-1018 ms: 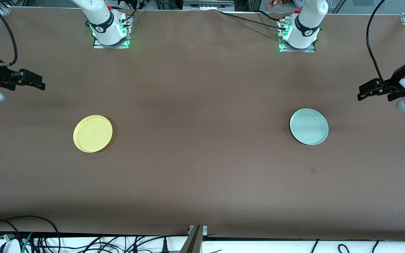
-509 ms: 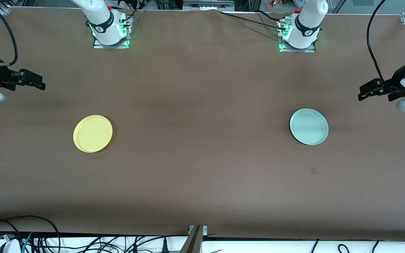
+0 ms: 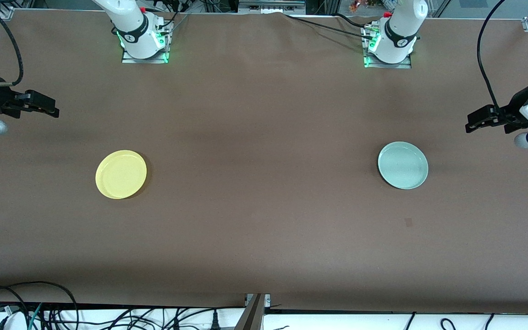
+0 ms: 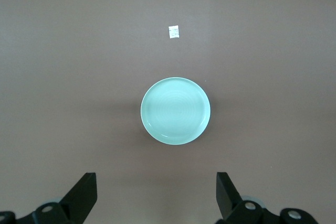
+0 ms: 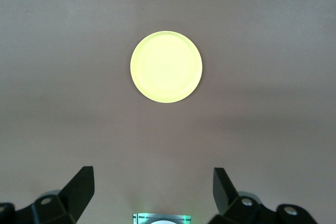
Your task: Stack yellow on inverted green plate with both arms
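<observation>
The yellow plate [image 3: 121, 174] lies rim up on the brown table toward the right arm's end; it also shows in the right wrist view [image 5: 166, 67]. The green plate [image 3: 403, 165] lies rim up toward the left arm's end and shows in the left wrist view [image 4: 175, 110]. My right gripper [image 3: 49, 107] hangs open and empty over the table edge at its end, well apart from the yellow plate; in its wrist view [image 5: 152, 195] the jaws stand wide. My left gripper [image 3: 472, 123] hangs open and empty near its table end, apart from the green plate, jaws wide [image 4: 156, 198].
The two arm bases [image 3: 144, 41] [image 3: 388, 46] stand along the table edge farthest from the front camera. A small tape mark [image 3: 408, 222] lies nearer the front camera than the green plate; it shows white in the left wrist view [image 4: 174, 32]. Cables [image 3: 25, 307] hang below the near edge.
My left gripper has shifted very slightly lower in the front view. The plates and my right gripper have not moved.
</observation>
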